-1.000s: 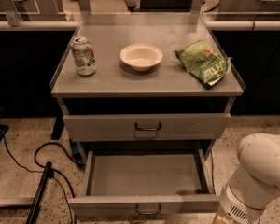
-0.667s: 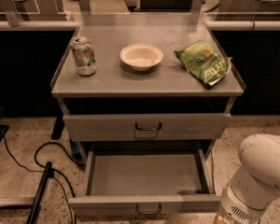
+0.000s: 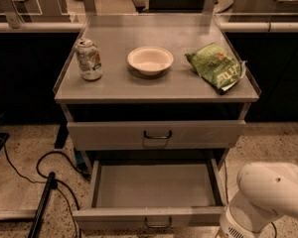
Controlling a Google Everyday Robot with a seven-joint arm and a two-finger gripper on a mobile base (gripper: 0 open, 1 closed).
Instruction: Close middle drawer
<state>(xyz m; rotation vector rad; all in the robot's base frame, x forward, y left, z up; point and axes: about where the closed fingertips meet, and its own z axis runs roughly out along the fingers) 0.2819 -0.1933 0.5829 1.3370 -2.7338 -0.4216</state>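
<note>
The middle drawer (image 3: 154, 185) of the grey metal cabinet is pulled far out toward me. It is a shallow, wide, empty tray with a low front panel (image 3: 114, 217) and a small dark handle (image 3: 158, 224) at the bottom edge of the camera view. The top drawer (image 3: 109, 133) above it is shut. My gripper is out of view. Only a white rounded arm link (image 3: 270, 192) shows at the lower right, beside the open drawer's right front corner.
On the cabinet top (image 3: 114, 83) stand a drink can (image 3: 89, 59), a white bowl (image 3: 150, 60) and a green chip bag (image 3: 217, 67). Black cables (image 3: 44, 167) and a dark pole (image 3: 42, 205) lie on the speckled floor at the left. Dark counters flank the cabinet.
</note>
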